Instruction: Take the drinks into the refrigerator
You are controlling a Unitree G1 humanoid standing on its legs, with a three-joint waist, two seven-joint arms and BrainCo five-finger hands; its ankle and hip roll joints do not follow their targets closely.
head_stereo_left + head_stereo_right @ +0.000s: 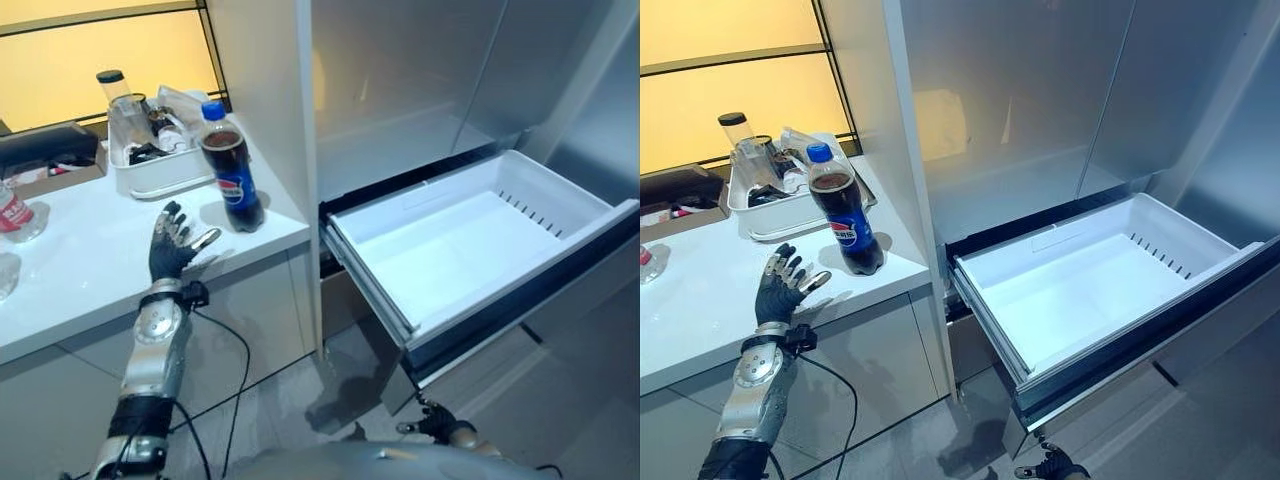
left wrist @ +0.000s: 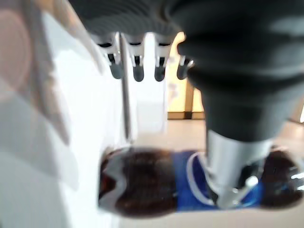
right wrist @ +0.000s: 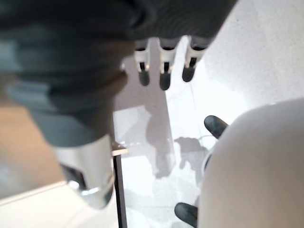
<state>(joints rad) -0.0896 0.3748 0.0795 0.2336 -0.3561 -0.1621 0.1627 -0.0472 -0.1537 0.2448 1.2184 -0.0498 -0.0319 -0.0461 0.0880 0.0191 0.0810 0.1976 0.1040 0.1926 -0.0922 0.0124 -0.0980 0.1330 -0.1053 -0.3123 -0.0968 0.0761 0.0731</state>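
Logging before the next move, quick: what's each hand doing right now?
Left hand: open, holding nothing, beside the cola bottle on the counter.
Right hand: open, holding nothing, hanging low below the pulled-out drawer.

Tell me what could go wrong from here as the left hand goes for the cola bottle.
1. The cola bottle stands upright, tall and narrow, near the front edge of the white counter. The open left hand is beside it, not yet around it; a sideways nudge could tip it off.
2. The open freezer drawer sits low, past the cabinet panel; the carried bottle could clip the panel or the drawer's rim.
3. The right hand hangs low, so it could not steady a slip.
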